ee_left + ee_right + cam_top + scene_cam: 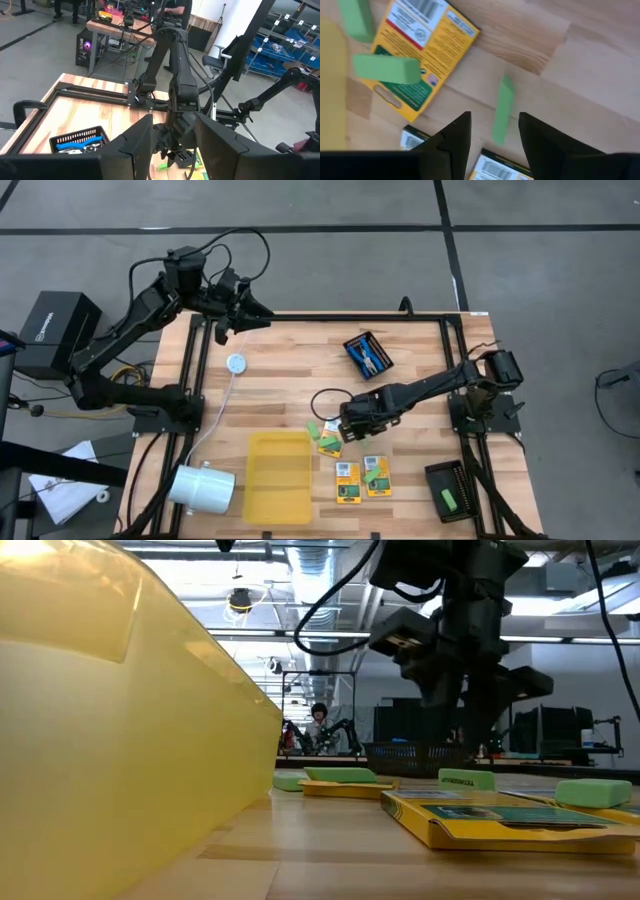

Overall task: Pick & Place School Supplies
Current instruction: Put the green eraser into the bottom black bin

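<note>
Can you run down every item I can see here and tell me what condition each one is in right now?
Right pincer: open, low above a loose green stick, empty.
Left pincer: open, raised at the table's far left corner, empty.
Pliers: lying in the far mesh tray.
Right-hand mesh tray: holds one green stick.
Yellow tray: looks empty.
Crayon boxes: flat on the table, green sticks on two of them.

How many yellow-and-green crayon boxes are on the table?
3: one yellow-and-green crayon box beside the right gripper, and two side by side nearer the table's front edge. None appears hidden.
</note>
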